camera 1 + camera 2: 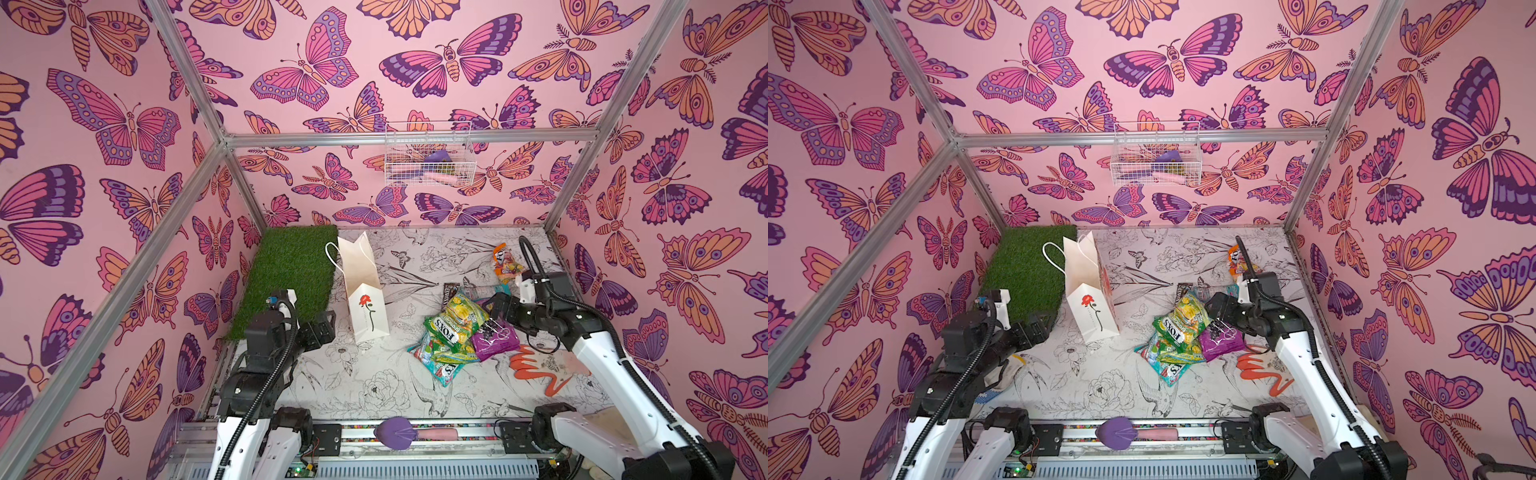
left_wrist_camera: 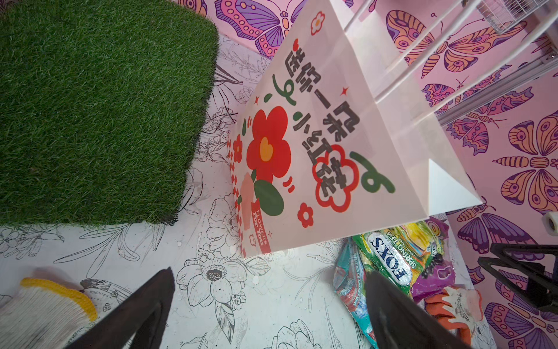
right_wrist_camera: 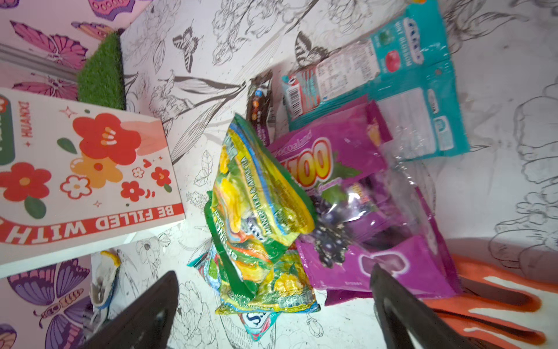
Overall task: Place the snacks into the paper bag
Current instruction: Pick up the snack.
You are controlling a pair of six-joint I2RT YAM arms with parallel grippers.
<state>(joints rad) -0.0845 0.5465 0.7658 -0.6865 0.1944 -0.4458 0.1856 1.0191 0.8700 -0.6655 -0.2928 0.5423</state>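
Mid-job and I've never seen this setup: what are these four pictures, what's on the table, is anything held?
These are two robot arms, each ending in a two-fingered pincer. The two wide pictures come from one camera head overhead and show the whole table. The other two come from cameras on the wrists; the dark prongs at the edge are that pincer's own fingers. The left pincer faces the standing white paper bag. The right pincer points at the snacks: a green-yellow packet and a purple packet top the pile, and an orange packet lies apart, farther back. A grass mat, an orange glove and a white glove also lie there. Both pincers are open and empty.
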